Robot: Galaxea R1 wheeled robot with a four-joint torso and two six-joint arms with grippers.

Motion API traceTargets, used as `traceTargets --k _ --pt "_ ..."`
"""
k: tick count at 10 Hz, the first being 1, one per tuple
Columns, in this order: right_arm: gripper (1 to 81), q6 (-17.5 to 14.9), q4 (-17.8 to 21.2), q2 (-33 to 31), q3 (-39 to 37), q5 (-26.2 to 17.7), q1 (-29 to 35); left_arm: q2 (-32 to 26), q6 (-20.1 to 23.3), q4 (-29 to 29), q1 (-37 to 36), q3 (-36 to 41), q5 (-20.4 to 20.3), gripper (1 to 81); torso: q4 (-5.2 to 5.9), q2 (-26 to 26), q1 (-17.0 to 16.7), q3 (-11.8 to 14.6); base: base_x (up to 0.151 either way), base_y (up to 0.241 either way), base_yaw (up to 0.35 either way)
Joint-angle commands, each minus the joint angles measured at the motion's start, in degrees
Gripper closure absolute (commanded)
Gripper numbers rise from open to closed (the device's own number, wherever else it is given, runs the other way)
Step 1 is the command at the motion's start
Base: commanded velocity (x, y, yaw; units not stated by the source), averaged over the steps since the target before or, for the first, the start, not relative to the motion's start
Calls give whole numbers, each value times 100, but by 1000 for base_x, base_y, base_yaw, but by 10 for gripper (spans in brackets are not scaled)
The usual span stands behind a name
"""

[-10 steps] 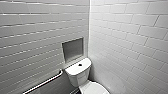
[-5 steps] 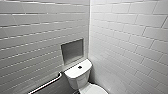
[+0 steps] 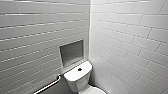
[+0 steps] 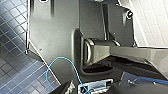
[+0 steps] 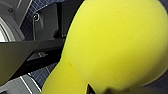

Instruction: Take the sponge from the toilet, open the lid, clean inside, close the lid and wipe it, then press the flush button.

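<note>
Closest in, the sponge [image 5: 112, 42] sits right against the right wrist camera, a big yellow mass pinched in where it meets a dark bit of the right gripper [image 5: 100, 89]. The jaws are clamped on it there, though little of them can be made out. The sponge hangs clear of the toilet, with blue-tiled floor [image 5: 41, 75] behind it.

On the left wrist view, the robot's own dark body takes up the middle, with a thin blue cable [image 4: 62, 61] looping across it and the same floor off to one side. The left gripper [image 4: 93, 88] is open.

Farther off, in the head view, the toilet [image 3: 78, 80] stands in the corner, low in the picture. Its tank top is tilted in the wide lens, with the flush button [image 3: 79, 69] dark at its middle. A sliver of the bowl [image 3: 96, 90] runs off the lower edge. A metal bar [image 3: 48, 85] slants along the wall left of the tank. Above the tank, a square niche [image 3: 72, 53] is set into that wall. Beyond, pale tiled walls [image 3: 125, 37] meet in the corner.
</note>
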Motion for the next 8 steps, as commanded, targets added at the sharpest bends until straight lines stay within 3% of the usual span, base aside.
traceTargets --k 1,8 --pt "811 -16 34 -120 120 -361 126 -69 41 10 -157 93 355 10 0 0 0 0 90 0 0" --pt "811 -60 7 -173 226 -396 126 -78 41 10 -148 93 355 10 0 0 2 0 83 0 0"
